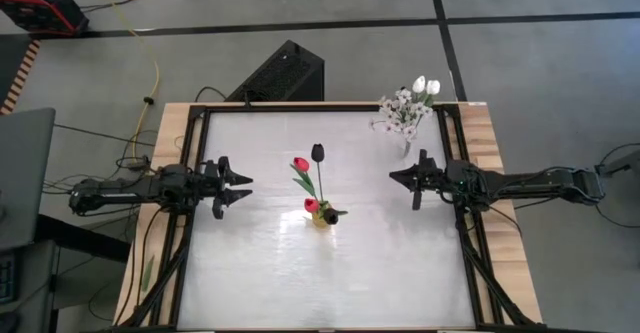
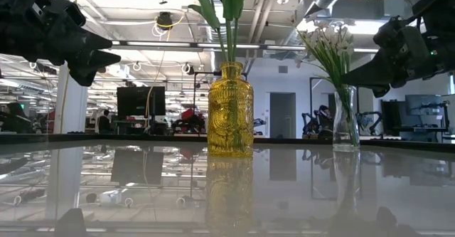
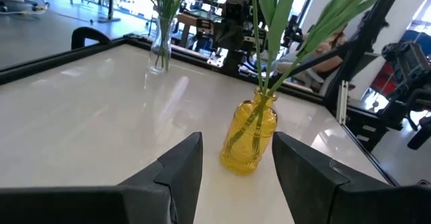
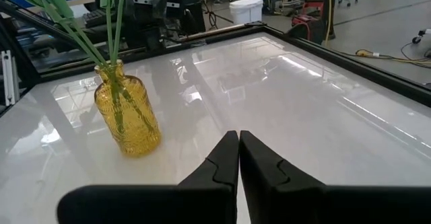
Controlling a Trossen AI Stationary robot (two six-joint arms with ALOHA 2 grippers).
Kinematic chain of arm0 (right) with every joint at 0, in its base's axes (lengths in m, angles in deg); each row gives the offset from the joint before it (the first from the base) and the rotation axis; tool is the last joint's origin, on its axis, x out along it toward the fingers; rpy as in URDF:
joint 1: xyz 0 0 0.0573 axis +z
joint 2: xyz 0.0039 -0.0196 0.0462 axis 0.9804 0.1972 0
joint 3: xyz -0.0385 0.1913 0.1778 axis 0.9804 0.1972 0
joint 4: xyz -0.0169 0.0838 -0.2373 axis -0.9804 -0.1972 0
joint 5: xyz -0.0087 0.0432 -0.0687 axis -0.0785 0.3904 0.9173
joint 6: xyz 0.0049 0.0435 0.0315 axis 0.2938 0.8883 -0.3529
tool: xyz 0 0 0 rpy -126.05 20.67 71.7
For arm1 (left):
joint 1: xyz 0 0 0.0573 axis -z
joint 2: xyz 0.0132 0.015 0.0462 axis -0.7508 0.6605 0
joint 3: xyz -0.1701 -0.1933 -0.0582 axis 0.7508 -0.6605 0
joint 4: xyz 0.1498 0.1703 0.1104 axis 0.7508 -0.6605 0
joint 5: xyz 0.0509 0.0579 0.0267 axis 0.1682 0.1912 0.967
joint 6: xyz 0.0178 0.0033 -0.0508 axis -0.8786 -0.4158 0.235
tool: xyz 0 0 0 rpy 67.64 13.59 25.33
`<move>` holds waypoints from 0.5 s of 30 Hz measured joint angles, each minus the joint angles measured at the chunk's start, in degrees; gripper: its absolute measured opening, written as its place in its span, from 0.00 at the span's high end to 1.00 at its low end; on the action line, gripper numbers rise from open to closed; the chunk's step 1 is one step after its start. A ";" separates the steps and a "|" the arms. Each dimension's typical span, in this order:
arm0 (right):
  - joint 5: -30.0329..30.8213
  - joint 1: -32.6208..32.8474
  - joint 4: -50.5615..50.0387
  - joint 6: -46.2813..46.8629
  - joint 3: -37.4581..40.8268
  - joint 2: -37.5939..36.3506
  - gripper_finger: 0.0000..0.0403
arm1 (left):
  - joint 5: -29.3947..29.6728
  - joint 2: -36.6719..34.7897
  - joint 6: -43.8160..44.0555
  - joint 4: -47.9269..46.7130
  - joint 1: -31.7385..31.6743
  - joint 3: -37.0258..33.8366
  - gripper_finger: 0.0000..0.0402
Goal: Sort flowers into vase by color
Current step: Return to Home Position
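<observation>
Between left tool (image 1: 246,187) and right tool (image 1: 395,177), yellow vase (image 1: 320,218) of tulips (image 1: 301,164)

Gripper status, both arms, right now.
Left gripper: open, holding nothing.
Right gripper: shut, holding nothing.

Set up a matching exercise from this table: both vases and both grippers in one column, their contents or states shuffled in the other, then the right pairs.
Column one:
1. yellow vase
2. transparent vase
3. left gripper
4. right gripper

Column two:
A. shut, holding nothing
B. holds white flowers
C. open, holding nothing
D. holds red tulips and two dark tulips

Pairs: 1-D; 2-B; 3-C; 4-A.
</observation>
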 joint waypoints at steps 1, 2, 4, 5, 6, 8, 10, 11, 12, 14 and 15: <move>0.00 0.00 0.00 0.00 0.00 0.00 0.89 | 0.00 0.00 0.00 0.00 0.01 0.00 0.58; 0.00 0.00 0.02 0.00 0.00 0.00 0.89 | 0.00 0.00 0.00 0.00 0.00 0.00 0.58; 0.00 0.00 0.00 0.00 0.00 0.00 0.89 | 0.00 0.00 0.00 0.00 0.01 0.00 0.58; 0.00 0.00 0.00 0.00 0.02 0.00 0.89 | 0.00 0.00 0.00 -0.02 0.01 0.00 0.58; 0.00 0.00 0.01 0.00 0.02 0.00 0.89 | 0.00 0.00 0.00 -0.02 -0.01 0.00 0.58; -0.02 0.00 0.02 0.00 0.02 0.00 0.89 | 0.00 0.00 0.00 -0.02 0.01 0.00 0.58; -0.02 0.00 0.02 0.00 0.02 0.00 0.89 | 0.00 0.00 -0.02 -0.02 0.01 0.00 0.58; -0.02 -0.02 0.02 0.00 0.02 0.00 0.89 | 0.01 0.05 -0.02 -0.02 0.20 0.00 0.58; -0.02 -0.01 0.02 0.00 0.02 0.00 0.89 | 0.26 0.54 -0.02 0.03 0.67 0.03 0.58; -0.02 0.00 0.02 0.01 0.02 -0.02 0.89 | 0.42 1.99 -0.07 -0.08 1.77 0.09 0.58; -0.04 0.00 0.04 0.00 0.02 0.00 0.89 | 0.26 2.47 -0.07 -0.15 2.07 0.09 0.58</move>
